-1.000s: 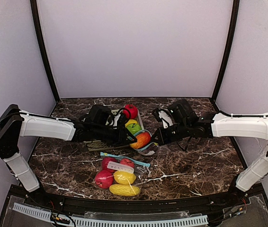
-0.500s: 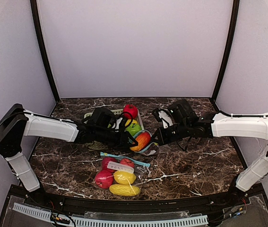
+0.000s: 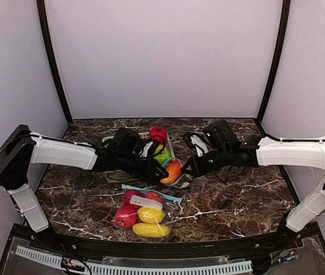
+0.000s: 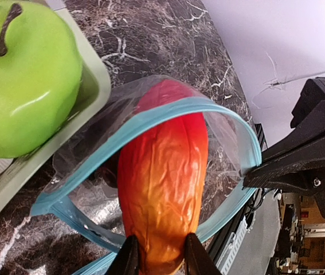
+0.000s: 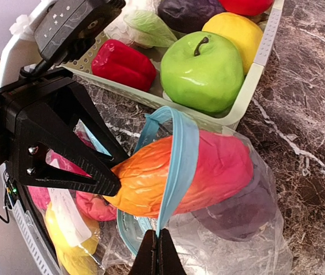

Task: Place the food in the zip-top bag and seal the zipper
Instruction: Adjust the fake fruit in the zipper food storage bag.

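the top external camera sits above and behind the arm bases at the table's near edge, facing the far edge, distant enough to take in the whole tabletop. the left wrist camera looks rightward, the right wrist camera leftward (each very close). all three share the orange-red fruit in the zip-top bag mouth and the green apple.

Bright, even light fell from above; the pale walls looked washed out. Shadows on the dark table were hard to make out. In the left wrist view a white highlight sat on the green apple at 10 o'clock; the room at 4 o'clock was blurred.
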Controlling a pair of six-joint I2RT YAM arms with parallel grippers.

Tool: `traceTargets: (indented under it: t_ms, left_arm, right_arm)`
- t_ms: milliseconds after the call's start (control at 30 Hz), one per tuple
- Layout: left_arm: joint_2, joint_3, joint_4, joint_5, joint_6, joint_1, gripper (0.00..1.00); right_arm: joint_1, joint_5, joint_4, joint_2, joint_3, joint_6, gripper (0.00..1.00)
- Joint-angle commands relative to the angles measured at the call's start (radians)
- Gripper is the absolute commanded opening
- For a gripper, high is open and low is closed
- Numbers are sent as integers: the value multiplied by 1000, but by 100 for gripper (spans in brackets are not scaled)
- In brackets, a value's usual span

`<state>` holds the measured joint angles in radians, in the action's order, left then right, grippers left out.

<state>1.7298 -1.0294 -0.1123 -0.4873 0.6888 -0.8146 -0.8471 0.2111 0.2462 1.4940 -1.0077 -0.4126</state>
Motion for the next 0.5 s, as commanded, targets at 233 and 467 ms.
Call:
traceTargets:
  t_ms: [233,467]
  left_arm:
    - [-50,-107,227,-159,-302,-4,15]
    - [-75,-142,332,-236,-461,-4,12]
  right_arm:
    - [26,263,-56,-19,-5,99,0]
    - [50,429,-123,-25,20,110,0]
